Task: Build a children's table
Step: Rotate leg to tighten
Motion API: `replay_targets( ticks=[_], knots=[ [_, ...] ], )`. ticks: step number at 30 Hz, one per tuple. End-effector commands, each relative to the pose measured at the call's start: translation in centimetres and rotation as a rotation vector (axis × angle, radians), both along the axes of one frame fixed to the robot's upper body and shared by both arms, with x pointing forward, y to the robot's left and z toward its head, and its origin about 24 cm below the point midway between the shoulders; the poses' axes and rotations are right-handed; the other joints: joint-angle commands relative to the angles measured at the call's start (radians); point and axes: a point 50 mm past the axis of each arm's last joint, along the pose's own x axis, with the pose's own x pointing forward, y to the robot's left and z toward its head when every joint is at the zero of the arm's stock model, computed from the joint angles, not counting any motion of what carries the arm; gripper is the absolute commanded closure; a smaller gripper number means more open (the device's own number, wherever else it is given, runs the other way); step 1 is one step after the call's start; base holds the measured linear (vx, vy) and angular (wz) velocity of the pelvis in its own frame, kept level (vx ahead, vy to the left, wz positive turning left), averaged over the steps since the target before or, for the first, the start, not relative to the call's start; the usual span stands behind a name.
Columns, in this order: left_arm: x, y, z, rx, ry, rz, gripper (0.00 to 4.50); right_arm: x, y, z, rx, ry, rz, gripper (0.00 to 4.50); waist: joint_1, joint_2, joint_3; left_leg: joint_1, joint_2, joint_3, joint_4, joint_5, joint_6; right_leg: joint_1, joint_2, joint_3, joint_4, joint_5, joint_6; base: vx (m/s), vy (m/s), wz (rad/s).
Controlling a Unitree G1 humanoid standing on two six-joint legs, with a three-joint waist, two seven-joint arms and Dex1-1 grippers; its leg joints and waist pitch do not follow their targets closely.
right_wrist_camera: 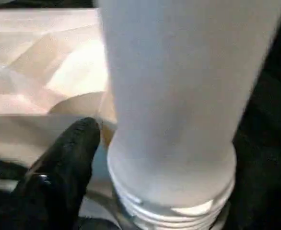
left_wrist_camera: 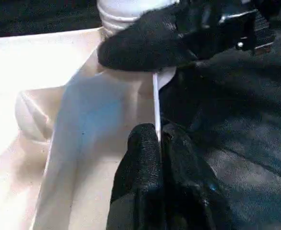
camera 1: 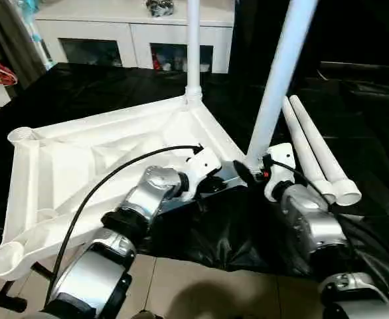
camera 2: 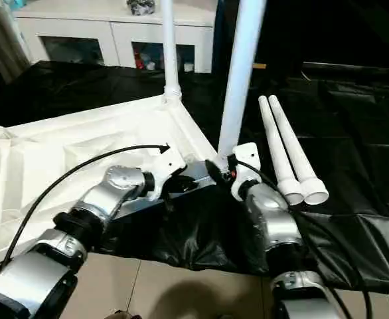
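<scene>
Tabletop [camera 1: 101,149] is lying upside down on the black sheet [camera 1: 214,232], ribbed underside up, so it looks like hollow moulded plastic: light, stiff, a bit slick. I'd grab it by the thin rim or a rib, not the flat panels. That's where the left gripper [left_wrist_camera: 156,136] is, fingers pressed together with the rim's edge pinched between them. Just past it, the right gripper [camera 1: 251,169] sits at the base of the near leg [camera 1: 277,80], which stands slightly tilted in the corner socket. Its jaws look spread around the tube, but I can't tell if they actually bear on it. Farther back from both, the far leg [camera 1: 193,46] stands upright in its socket, and two loose legs [camera 1: 317,153] lie beside the right arm. These tapered tubes should be light and slippery, best held low. The right wrist view shows thread-like ridges [right_wrist_camera: 171,211] at the leg's foot, which the head views are too far off to show.
</scene>
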Motion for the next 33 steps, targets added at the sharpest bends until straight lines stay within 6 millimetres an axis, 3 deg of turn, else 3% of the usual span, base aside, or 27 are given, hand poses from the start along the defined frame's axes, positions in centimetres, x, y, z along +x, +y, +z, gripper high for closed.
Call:
replay_targets(
  ticks=[1, 3, 9, 12, 17, 28, 33],
  knots=[
    [-0.6, -0.8, 0.7, -0.041, -0.027, -0.105, 4.5, -0.6, 1.3, 0.3, 0.008, -0.008, 0.166, 0.39, 0.005, -0.013, -0.066, 0.013, 0.007, 0.003, -0.075, -0.31, 0.041, 0.049, -0.034, 0.018, -0.082, -0.305, -0.2, 0.0, 0.0, 0.0],
    [-0.9, -0.3, 0.8, -0.049, -0.014, -0.151, 4.5, -1.2, 0.7, 0.4, 0.004, -0.002, 0.25, 0.39, 0.01, -0.017, -0.067, 0.012, 0.009, 0.004, -0.073, -0.281, 0.055, 0.053, -0.035, 0.018, -0.078, -0.277, -0.212, 0.0, 0.0, 0.0],
    [-1.5, 1.0, 0.8, -0.033, -0.001, -0.252, 4.5, -2.5, -0.5, 0.7, -0.011, 0.008, 0.422, 0.39, 0.016, -0.012, -0.069, 0.01, 0.015, 0.005, -0.072, -0.25, 0.07, 0.053, -0.032, 0.016, -0.066, -0.206, -0.246, 0.0, 0.0, 0.0],
    [-1.8, 2.2, 0.7, -0.005, 0.028, -0.315, 4.5, -3.5, -1.4, 1.0, -0.006, 0.04, 0.529, 0.39, 0.022, -0.014, -0.068, 0.012, 0.016, 0.006, -0.071, -0.259, 0.072, 0.054, -0.033, 0.017, -0.065, -0.209, -0.247, 0.0, 0.0, 0.0],
    [-2.1, 3.1, 0.8, 0.011, 0.05, -0.362, 4.5, -4.2, -2.0, 1.2, -0.009, 0.078, 0.617, 0.81, 0.035, -0.013, -0.067, 0.016, 0.019, 0.008, -0.073, -0.28, 0.062, 0.049, -0.035, 0.02, -0.068, -0.248, -0.242, 0.0, 0.0, 0.0],
    [-2.4, 3.5, 0.8, 0.014, 0.085, -0.404, 4.5, -5.0, -2.0, 1.1, 0.007, 0.125, 0.693, 1.66, 0.038, -0.016, -0.067, 0.013, 0.018, 0.008, -0.072, -0.257, 0.059, 0.049, -0.036, 0.02, -0.066, -0.245, -0.237, 0.0, 0.0, 0.0],
    [-1.2, 2.4, 0.7, -0.005, 0.032, -0.252, 4.5, -4.2, -1.3, 0.3, 0.022, 0.106, 0.558, 1.72, 0.036, -0.02, -0.065, 0.016, 0.016, 0.008, -0.073, -0.277, 0.05, 0.045, -0.038, 0.02, -0.072, -0.293, -0.224, 0.0, 0.0, 0.0]
  ],
)
